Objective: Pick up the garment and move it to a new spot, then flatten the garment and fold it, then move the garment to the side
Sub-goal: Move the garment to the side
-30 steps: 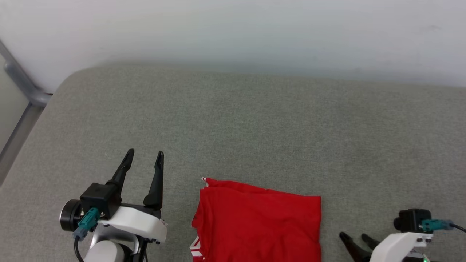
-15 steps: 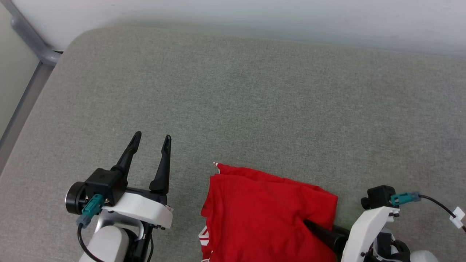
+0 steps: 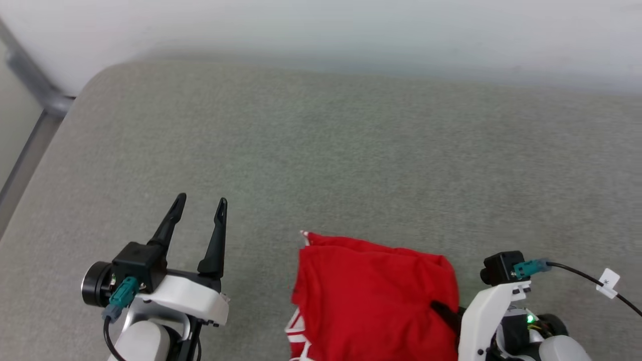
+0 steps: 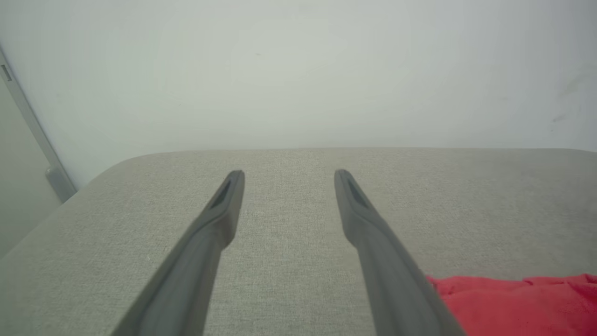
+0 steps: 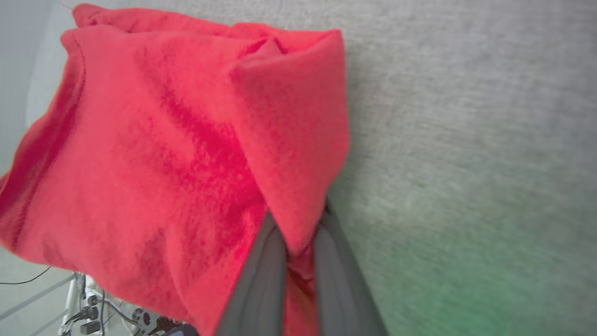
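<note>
Broad grey padded surface [image 3: 351,150], rounded at its far-left corner, under a pale wall [image 3: 321,25]; slanting metal post [image 3: 30,85] at the far left. On the near part of that surface, right of centre in the head view, the garment [image 3: 371,296] — a red bundle folded over on itself, roughly as wide as deep, so no clear long axis. Runs off the bottom edge of the head view, with a bit of striped trim [image 3: 296,333] at its near-left corner.

At the bundle's right edge, toward the near corner, the right gripper [image 3: 444,313]: clamped tight on a fold of red cloth. From the right wrist [image 5: 298,224], pinched edge peaked up between the two dark fingers, bulk of the cloth spreading away up and to that view's left. Hard to say whether any of it is clear of the surface.

Well left of the bundle and apart from it, the left gripper [image 3: 200,199]: spread wide, holding nothing, fingers pointing toward the wall. From the left wrist [image 4: 289,173], just a red corner at lower right.

Probably the last step — shifting the folded bundle aside. Nearer arm the right, already on the cloth, with the mass lying to its left: a pull to the right would likely trail the bundle behind, at some risk of opening the folds.
</note>
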